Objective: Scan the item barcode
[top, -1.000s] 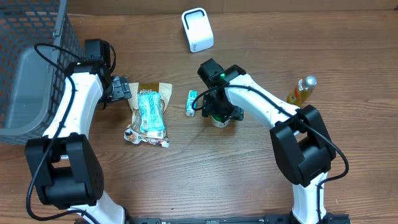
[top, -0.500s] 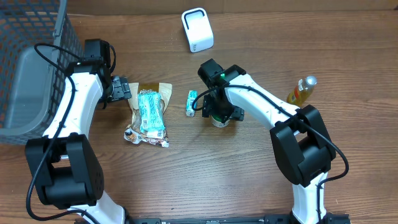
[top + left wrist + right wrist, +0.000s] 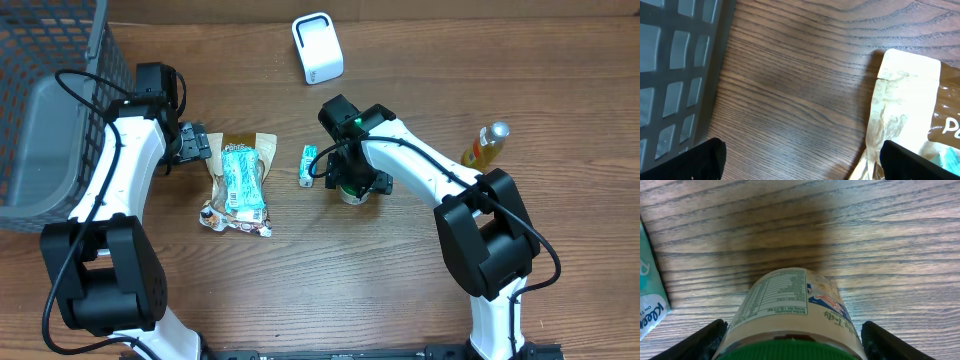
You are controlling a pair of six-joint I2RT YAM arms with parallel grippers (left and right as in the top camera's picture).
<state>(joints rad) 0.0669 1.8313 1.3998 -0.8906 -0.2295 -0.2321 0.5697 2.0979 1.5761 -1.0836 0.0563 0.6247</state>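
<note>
Currently jar [image 3: 790,300] upright, lid [image 3: 790,352] up, axis vert.

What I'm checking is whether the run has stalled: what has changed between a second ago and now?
Nothing visibly changed. The right gripper stays with its jaws either side of the green-lidded jar; the left gripper stays open beside the snack pouch.

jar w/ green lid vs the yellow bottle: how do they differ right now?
The jar is squat, with a green lid and a printed label; the bottle is slim, with yellow contents and a pale cap. The jar sits between the right claw's fingers, which press on both its sides; the bottle stands alone farther right, untouched. Both rest on the wooden table.
</note>
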